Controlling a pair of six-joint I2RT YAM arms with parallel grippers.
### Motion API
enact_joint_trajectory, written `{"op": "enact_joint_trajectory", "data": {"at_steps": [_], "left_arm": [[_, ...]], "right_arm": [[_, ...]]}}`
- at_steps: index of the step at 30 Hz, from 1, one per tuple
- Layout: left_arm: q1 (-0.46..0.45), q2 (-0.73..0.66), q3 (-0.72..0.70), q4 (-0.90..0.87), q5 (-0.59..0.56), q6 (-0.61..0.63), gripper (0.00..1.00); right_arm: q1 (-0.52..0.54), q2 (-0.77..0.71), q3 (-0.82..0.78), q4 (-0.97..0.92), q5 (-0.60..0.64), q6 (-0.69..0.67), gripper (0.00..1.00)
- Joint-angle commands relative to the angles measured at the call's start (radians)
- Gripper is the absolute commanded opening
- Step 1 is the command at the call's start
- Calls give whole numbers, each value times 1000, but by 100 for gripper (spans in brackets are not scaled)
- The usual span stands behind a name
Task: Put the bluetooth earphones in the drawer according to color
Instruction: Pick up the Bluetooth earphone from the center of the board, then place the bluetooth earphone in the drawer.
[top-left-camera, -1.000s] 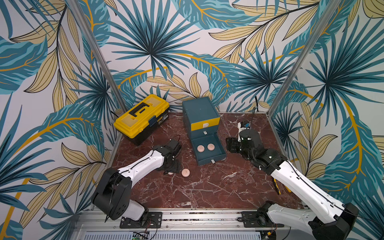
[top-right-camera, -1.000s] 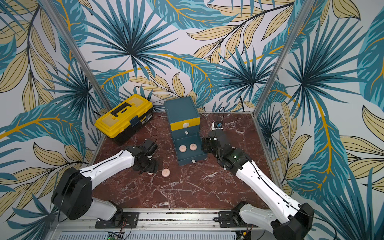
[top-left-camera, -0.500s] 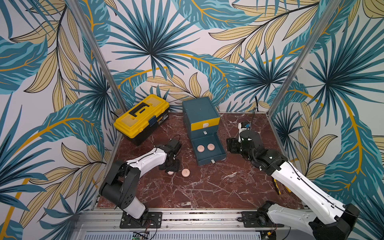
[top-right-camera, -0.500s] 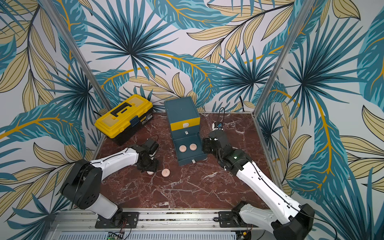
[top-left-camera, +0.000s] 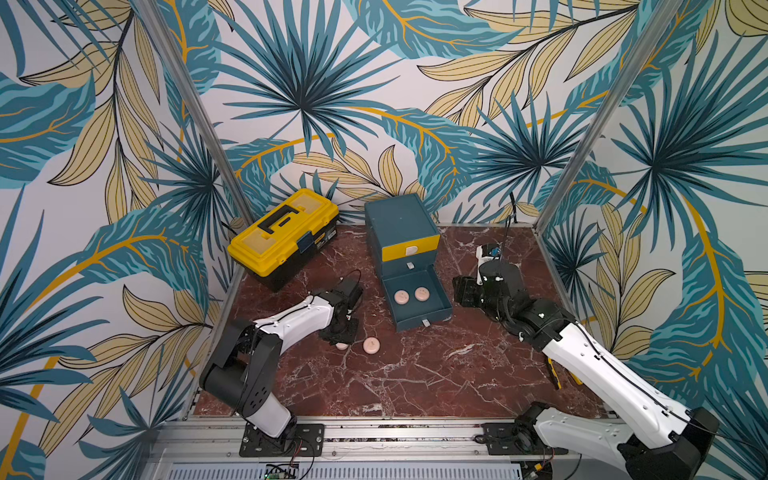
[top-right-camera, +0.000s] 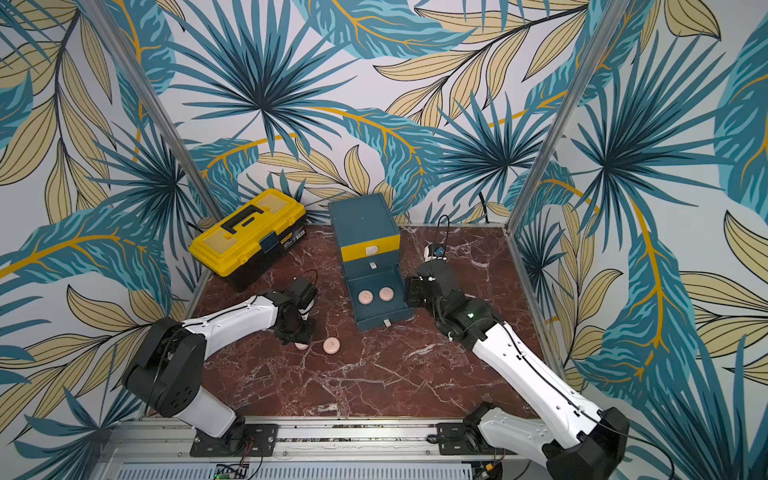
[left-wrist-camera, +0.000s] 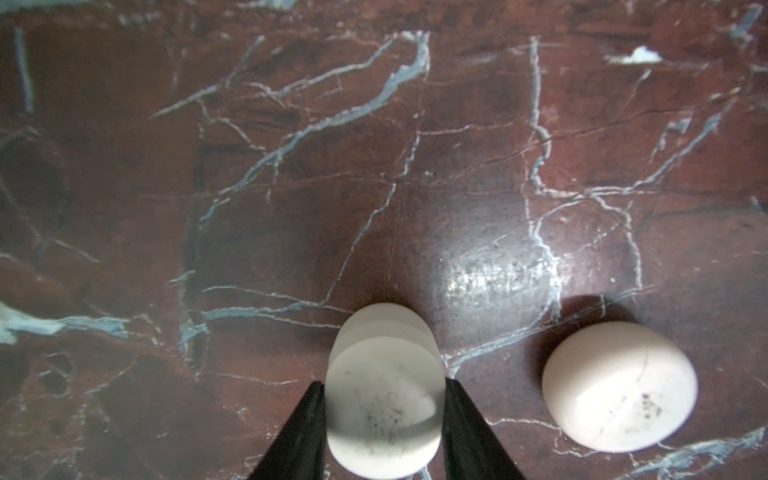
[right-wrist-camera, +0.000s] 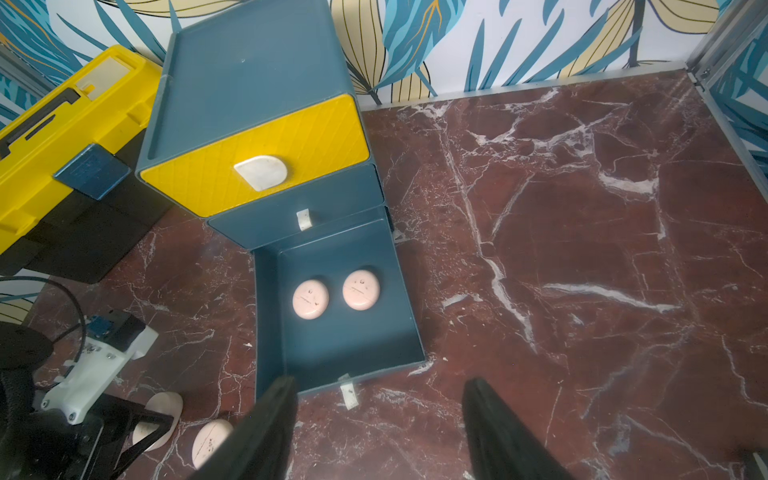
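Top views: a red marble tabletop (top-left-camera: 415, 374) is shown in both top views, with everything below set on it.
Toolbox: a yellow toolbox (top-left-camera: 286, 232) with a black handle is placed at the back, left of the chest.
Chest: a teal chest (top-left-camera: 399, 220) is stood at the back middle. Its yellow top drawer and teal middle drawer are shut.
Bottom drawer: the bottom drawer (top-left-camera: 405, 325) is drawn out toward the front and left open.
Right hand: the right hand (right-wrist-camera: 382, 436) is held just beside the open drawer's right wall. Its fingers are spread wide and nothing is gripped.
Left hand: the left hand (left-wrist-camera: 384, 386) is set low over the tabletop, left of the drawer's front. Its fingers are pressed against both sides of the whitish case, which is grasped.
Pink pair: the pink pair (top-left-camera: 402, 296) is laid side by side, apart, on the drawer floor.
Loose pink case: the loose pink case (top-left-camera: 370, 345) is left flat on the tabletop, just beside the left hand and untouched.
Whitish case: the whitish case (left-wrist-camera: 382, 415) is seen blurred in the left wrist view, seemingly tipped on edge. It is mostly hidden under the hand in both top views.
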Motion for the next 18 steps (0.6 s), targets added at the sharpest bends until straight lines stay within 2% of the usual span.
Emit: {"op": "enact_joint_trajectory", "data": {"at_steps": [1, 8, 13, 18], "left_arm": [[5, 1, -21, -7, 6, 5, 31], [-19, -100, 60, -96, -10, 6, 28], [-93, -142, 215, -194, -39, 3, 28], [-166, -133, 405, -212, -34, 0, 28]], "right_arm": [[2, -15, -24, -19, 12, -7, 68], [3, -29, -24, -23, 11, -6, 68], [4, -35, -24, -23, 17, -4, 68], [3, -56, -28, -24, 25, -7, 68]]}}
